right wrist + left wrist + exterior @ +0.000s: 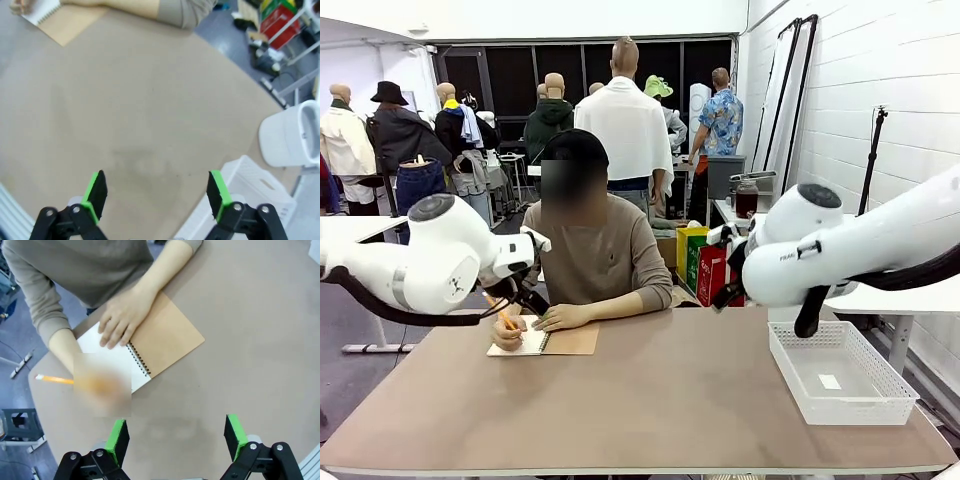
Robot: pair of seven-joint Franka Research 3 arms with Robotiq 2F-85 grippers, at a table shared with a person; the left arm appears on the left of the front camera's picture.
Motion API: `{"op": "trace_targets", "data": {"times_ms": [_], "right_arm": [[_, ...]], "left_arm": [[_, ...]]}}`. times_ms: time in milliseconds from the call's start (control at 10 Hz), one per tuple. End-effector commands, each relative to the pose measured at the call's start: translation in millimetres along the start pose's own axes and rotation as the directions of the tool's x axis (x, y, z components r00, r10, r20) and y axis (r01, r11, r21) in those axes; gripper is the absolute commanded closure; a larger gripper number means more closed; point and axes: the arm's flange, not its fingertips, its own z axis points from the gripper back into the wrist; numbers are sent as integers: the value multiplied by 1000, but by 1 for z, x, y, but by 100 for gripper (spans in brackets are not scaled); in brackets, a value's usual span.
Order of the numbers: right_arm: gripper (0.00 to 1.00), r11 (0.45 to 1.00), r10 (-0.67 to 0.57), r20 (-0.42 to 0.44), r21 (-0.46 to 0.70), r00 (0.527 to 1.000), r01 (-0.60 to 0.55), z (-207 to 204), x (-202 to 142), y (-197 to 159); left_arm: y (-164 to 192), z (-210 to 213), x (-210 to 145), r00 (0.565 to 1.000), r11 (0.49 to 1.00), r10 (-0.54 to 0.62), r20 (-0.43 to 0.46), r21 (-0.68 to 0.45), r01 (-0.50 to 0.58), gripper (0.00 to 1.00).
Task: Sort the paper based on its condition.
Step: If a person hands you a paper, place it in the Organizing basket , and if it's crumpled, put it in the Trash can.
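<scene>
Both grippers hang spread above the desk while a person writes.
The left gripper [176, 426] has its jaws apart over the bare desk [250, 340]. Just beyond it the paper [87, 344], a white page in the open notebook [170, 335], lies under the person's hand [122, 320]. The right gripper [156, 177] is likewise parted, near the white basket [858, 410].

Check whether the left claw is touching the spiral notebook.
Apart. The left wrist view shows the open left claw with a stretch of bare table between its green pads and the notebook under the person's hand.
</scene>
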Motion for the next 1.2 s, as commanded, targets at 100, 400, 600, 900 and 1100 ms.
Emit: {"op": "trace_targets", "data": {"times_ms": [100,400,600,900,1100], "right_arm": [[0,997,55,53,47,997,-57,43,19,-6],[0,995,88,98,35,991,-91,75,30,-1],[0,994,96,109,32,989,-100,83,32,2],[0,989,129,128,52,983,-136,83,30,0],[0,983,145,203,81,969,-164,88,24,-7]], "left_arm": [[-1,47,17,1000,999,-14,-10,48,14,0],[-6,90,34,999,997,-36,-15,65,37,0],[-8,114,37,1000,994,-21,-18,107,23,0],[-1,119,30,999,998,20,-32,66,-18,0],[6,117,26,998,998,43,-39,46,-41,0]]}}
